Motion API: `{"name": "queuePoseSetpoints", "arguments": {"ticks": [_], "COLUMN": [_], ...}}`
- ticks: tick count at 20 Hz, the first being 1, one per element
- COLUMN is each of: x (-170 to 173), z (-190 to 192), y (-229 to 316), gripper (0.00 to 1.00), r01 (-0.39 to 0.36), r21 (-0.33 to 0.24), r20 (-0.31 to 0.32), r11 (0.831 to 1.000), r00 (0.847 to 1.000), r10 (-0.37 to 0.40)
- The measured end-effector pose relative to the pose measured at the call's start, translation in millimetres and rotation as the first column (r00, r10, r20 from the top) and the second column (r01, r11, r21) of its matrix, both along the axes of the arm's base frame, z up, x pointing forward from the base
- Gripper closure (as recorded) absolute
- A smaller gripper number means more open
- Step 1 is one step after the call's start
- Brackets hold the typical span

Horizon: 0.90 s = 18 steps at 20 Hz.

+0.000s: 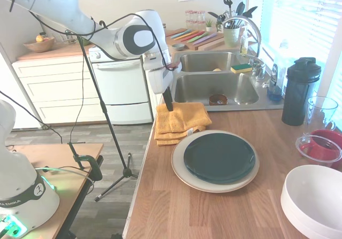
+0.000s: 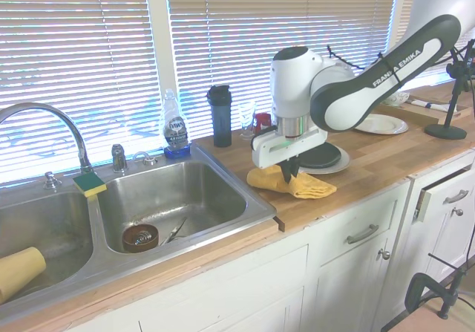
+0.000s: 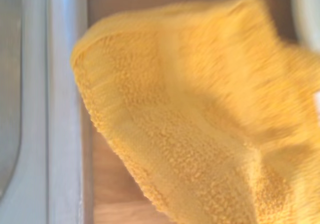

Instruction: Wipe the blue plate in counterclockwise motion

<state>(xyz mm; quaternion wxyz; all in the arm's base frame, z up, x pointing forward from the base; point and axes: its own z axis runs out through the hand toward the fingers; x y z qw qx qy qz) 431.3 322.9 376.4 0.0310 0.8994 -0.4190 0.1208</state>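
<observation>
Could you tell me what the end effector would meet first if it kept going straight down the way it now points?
The yellow towel: the end effector points down at it and seems already in contact near the sink-side edge. Beneath lies the wooden counter.

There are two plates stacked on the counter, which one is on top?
The round, glossy dark teal-blue plate is on top. It sits inside the larger cream plate, whose pale rim shows all around it.

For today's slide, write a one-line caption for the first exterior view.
Gripper descends onto folded yellow towel beside the blue plate.
</observation>
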Motion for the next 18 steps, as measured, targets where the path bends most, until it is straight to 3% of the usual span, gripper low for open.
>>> {"name": "queuePoseSetpoints", "arguments": {"ticks": [8, 18], "x": [6, 50], "z": [71, 132], "y": [-41, -130], "gripper": [1.00, 1.00], "r01": [-0.004, 0.063], "r21": [0.070, 0.163], "r20": [0.047, 0.018], "r11": [0.998, 0.985], "r00": [0.999, 0.998], "r10": [0.001, -0.066]}}
